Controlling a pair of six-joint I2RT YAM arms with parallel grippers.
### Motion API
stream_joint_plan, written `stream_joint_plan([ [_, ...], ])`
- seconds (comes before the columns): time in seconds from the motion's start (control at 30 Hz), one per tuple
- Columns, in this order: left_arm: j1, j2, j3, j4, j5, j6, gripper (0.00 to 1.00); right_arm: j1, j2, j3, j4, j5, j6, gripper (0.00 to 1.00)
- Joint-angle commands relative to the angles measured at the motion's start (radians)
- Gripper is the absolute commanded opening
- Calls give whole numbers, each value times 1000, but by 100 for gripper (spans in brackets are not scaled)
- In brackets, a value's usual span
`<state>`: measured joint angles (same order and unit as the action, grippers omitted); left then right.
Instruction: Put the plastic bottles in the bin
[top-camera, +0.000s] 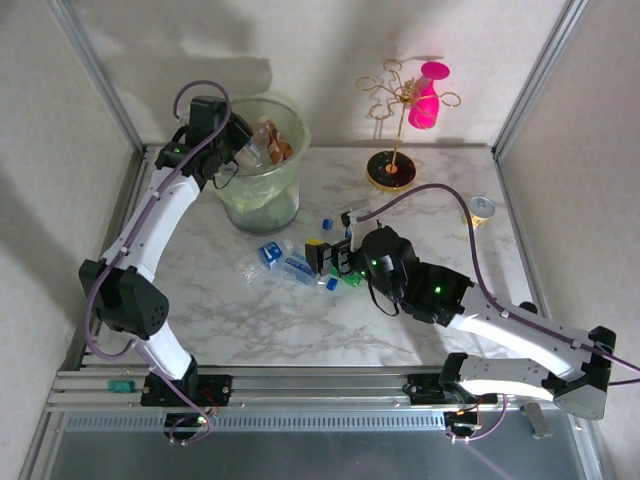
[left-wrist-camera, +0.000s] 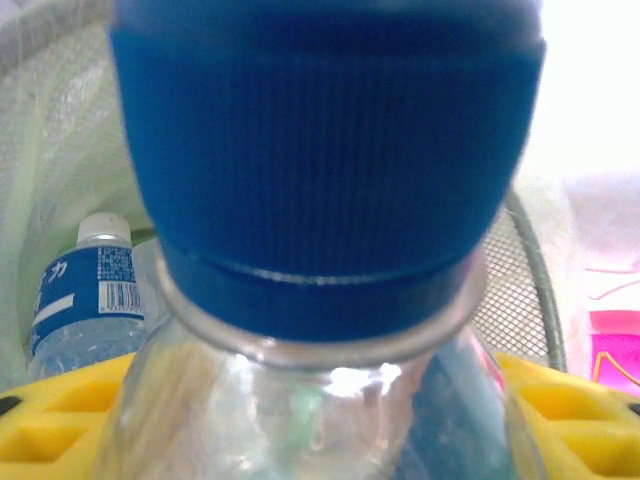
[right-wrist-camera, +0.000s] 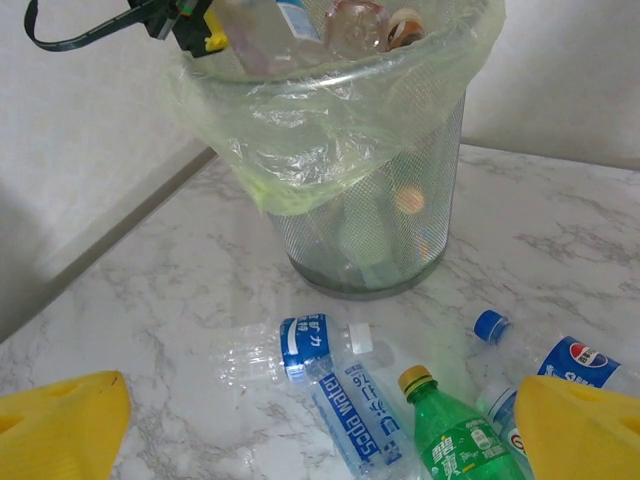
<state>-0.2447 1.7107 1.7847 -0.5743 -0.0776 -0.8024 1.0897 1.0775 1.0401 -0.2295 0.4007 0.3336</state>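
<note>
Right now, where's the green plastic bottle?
Right wrist view: the green bottle lies on the marble table before the mesh bin, right of a blue-labelled bottle.

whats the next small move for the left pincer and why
Likely spread the left pincer wide to let the blue-capped bottle fall: it sits between the yellow fingers over the bin, where another bottle already lies, so no more positioning seems needed.

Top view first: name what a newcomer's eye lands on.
A blue-capped clear bottle looms between the fingers of the left claw, above the lined bin at back left. Loose bottles lie before the bin, by the open right claw. A hot-pink cup hangs on the gold stand.
</note>
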Motion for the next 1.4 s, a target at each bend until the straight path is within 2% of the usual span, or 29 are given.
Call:
stream_joint_plan([
  [0.0,10,5,22,-45,-3,-33,67,-7,12,2,1,26,13,98],
  [0.13,12,-15,45,-63,-48,-33,76,-7,20,15,-4,24,10,99],
  [0.23,12,-33,73,-83,-84,-24,79,-7,26,25,-9,24,7,99],
  [0.33,12,-62,86,-89,-131,-12,80,-7,28,32,-8,26,8,98],
  [0.43,12,-97,72,-67,-131,15,78,-7,33,34,-8,29,6,99],
  [0.57,10,-157,4,-15,-50,49,75,-7,43,36,-15,26,2,99],
  [0.83,-31,-364,-255,91,53,62,73,-29,91,46,-66,-3,11,97],
  [1.03,-44,-567,-457,117,93,50,74,-123,175,56,-136,-160,48,91],
  [1.17,-49,-686,-564,128,192,139,77,-189,240,55,-155,-287,43,88],
  [1.3,-51,-815,-692,191,313,247,82,-189,345,102,-173,-331,8,86],
  [1.37,-52,-865,-744,228,348,244,84,-190,403,128,-181,-342,-9,86],
])
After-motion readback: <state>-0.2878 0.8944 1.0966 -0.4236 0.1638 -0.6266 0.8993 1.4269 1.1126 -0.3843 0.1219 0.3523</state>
